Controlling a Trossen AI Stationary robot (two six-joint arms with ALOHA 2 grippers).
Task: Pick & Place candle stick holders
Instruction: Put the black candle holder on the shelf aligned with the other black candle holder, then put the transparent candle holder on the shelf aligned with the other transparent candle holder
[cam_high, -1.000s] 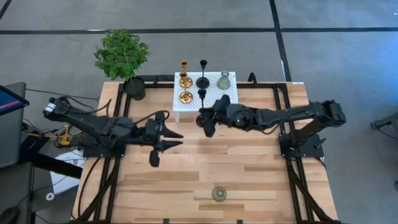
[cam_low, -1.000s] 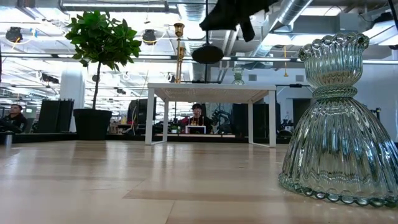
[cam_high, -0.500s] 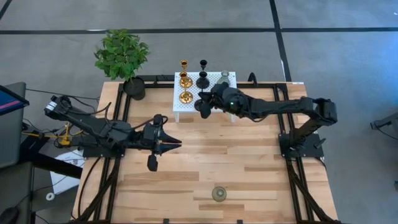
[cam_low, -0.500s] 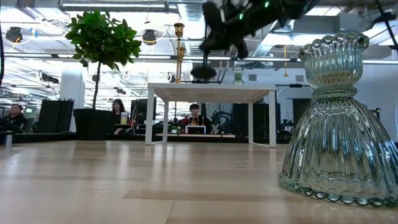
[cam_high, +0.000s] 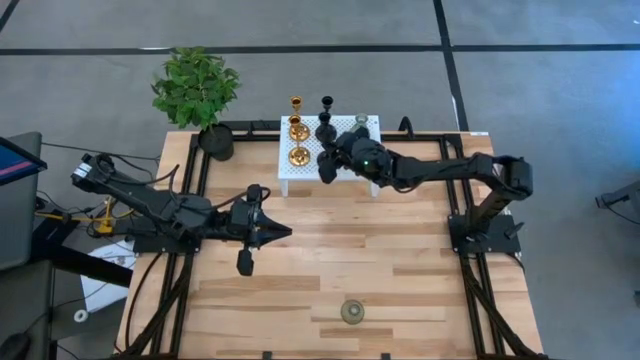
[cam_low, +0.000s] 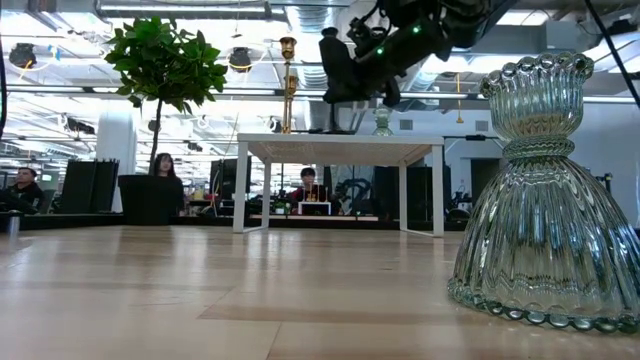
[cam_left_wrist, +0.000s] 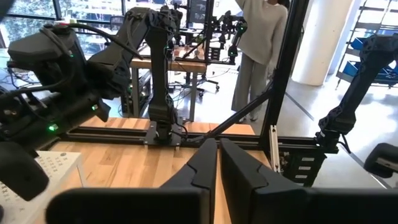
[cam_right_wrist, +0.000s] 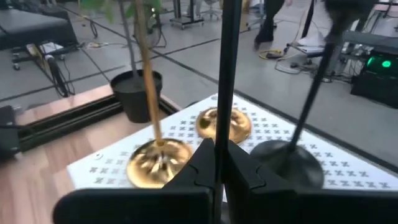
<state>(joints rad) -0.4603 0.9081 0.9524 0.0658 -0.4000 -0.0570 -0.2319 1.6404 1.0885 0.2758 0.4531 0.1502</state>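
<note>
Shiny gold holders (cam_right_wrist: 158, 163) on perforated white stand (cam_right_wrist: 267, 127); ribbed glass holder (cam_low: 545, 190).

High view: overhead, straight down, takes in the whole surface (cam_high: 330, 260), both arms and surrounding floor.

Low view: sits at surface height near the front edge, facing level across toward the far edge and room beyond. A clear glass holder (cam_low: 545, 190) stands very close to the lens; the high view shows the same piece (cam_high: 352, 311) near the front edge.

Left wrist view: looks forward past its own fingers (cam_left_wrist: 239, 171) across the surface toward the right-side frame and the right arm's base.

Right wrist view: close above the white perforated stand (cam_right_wrist: 267, 134), fingers (cam_right_wrist: 245, 171) at bottom. The stand is shared with the high view (cam_high: 330, 150) and low view (cam_low: 340, 145).
</note>
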